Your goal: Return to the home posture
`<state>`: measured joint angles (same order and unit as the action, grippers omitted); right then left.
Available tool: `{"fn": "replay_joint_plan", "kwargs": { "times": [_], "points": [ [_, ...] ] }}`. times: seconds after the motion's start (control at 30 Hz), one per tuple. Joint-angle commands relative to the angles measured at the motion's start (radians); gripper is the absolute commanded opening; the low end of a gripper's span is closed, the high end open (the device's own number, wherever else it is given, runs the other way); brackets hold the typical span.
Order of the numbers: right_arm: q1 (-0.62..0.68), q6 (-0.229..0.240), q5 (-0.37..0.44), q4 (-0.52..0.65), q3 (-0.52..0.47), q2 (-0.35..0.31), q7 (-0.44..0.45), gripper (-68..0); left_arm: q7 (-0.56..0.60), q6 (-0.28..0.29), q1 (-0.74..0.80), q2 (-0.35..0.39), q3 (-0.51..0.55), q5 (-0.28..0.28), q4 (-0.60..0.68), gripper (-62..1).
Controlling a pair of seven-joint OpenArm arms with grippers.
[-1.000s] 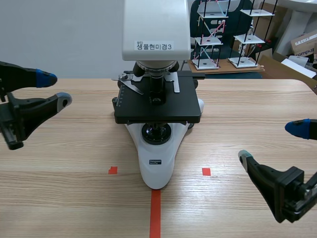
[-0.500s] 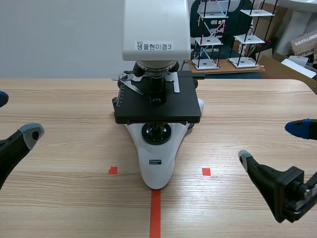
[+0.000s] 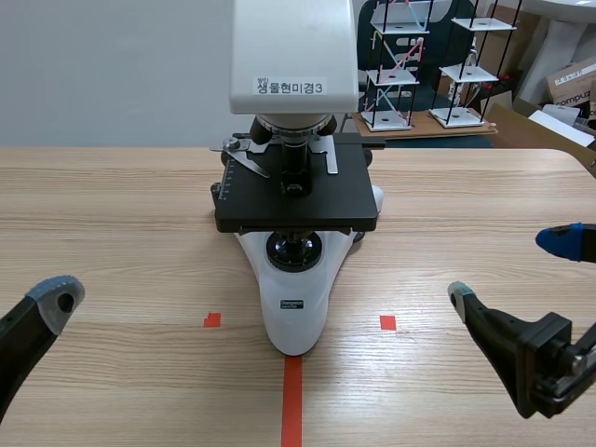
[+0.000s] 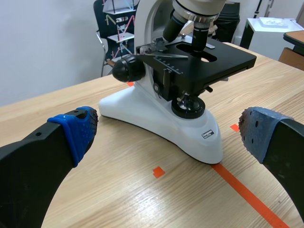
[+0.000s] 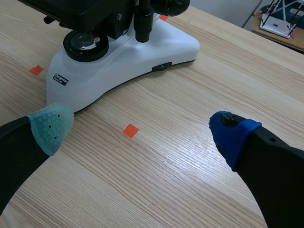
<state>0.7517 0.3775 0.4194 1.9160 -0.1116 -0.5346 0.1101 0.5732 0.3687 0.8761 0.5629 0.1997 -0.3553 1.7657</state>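
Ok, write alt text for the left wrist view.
A white microscope with a black stage stands on a wooden table, just ahead of the open left gripper, which holds nothing.

In the scene view you see only one finger (image 3: pixel 51 298) of the left gripper (image 4: pixel 168 130), the other lying past the edge, the head of the microscope (image 3: pixel 296 200) runs off the top, and the label (image 3: pixel 294 304) on its base is too small to read.
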Motion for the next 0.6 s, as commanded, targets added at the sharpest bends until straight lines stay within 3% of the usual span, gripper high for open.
{"fn": "replay_joint_plan", "kwargs": {
  "times": [0.0,0.1,0.57],
  "points": [
    [-0.001,-0.004,0.007,0.007,-0.010,-0.003,0.015,-3.9,0.014,-0.006,0.013,-0.014,0.005,0.003,0.029,1.4],
    [-0.001,-0.004,0.007,0.007,-0.010,-0.003,0.015,-3.9,0.014,-0.021,0.027,-0.028,0.005,0.035,0.040,1.4],
    [-0.001,-0.004,0.007,0.007,-0.010,-0.003,0.014,-3.9,0.074,-0.061,0.061,-0.051,0.006,0.035,0.050,1.4]
  ]
}}
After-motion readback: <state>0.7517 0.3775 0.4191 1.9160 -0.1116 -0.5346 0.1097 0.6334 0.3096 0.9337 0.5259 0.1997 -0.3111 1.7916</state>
